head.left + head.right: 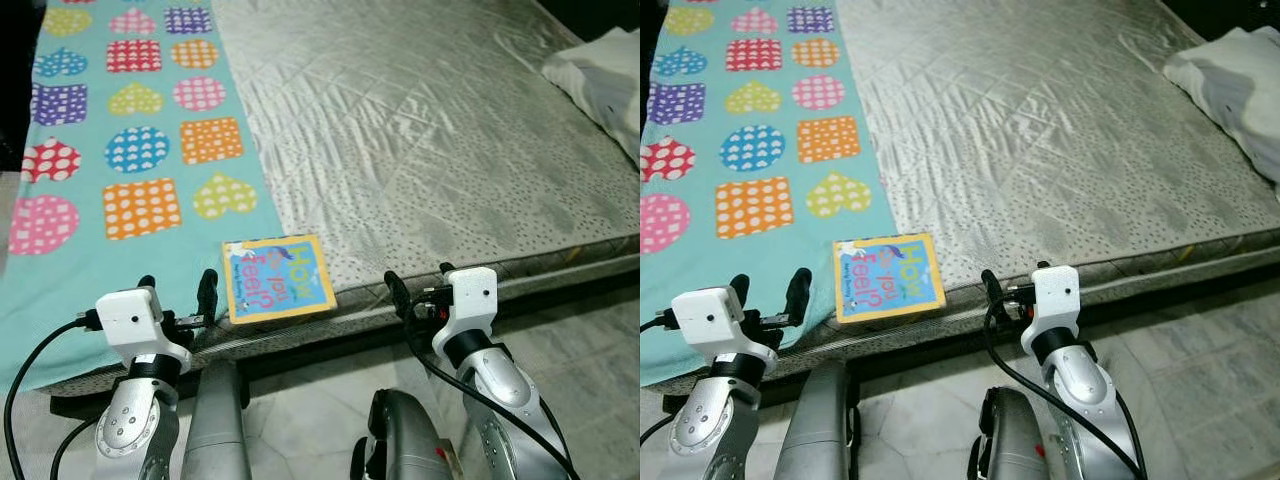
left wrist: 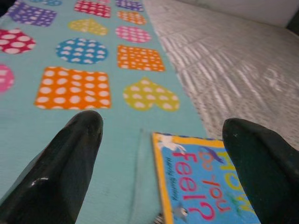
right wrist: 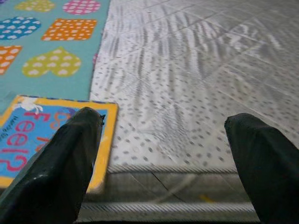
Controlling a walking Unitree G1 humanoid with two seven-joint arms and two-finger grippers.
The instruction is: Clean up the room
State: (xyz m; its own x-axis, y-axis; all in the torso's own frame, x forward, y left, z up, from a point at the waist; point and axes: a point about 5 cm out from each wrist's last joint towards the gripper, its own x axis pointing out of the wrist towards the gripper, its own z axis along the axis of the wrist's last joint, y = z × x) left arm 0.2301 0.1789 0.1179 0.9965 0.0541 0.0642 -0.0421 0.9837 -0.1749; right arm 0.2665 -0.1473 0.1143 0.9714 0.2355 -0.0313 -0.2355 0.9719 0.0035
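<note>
Taking the book (image 1: 278,279) as the landmark, it lies flat at the near edge of the mattress (image 1: 450,130), a yellow-bordered children's picture book with its left part resting on the blanket. To the book's left and spreading away behind it is that teal blanket (image 1: 130,150), printed with dotted hearts, circles and squares. Just left of the book and slightly nearer the robot hovers the left gripper (image 1: 178,295), its jaws spread wide with nothing between them. To the book's right, level with the mattress edge, the right gripper (image 1: 418,285) waits in the same way, fingers well apart and empty. Far to the book's right and well beyond it, a white pillow (image 1: 600,75) sits at the mattress corner.

As a judgement, the tidying has hardly begun here: the book is untouched, still on the bed, and neither gripper has closed on anything. Picking the book up and putting it away looks like what remains.
</note>
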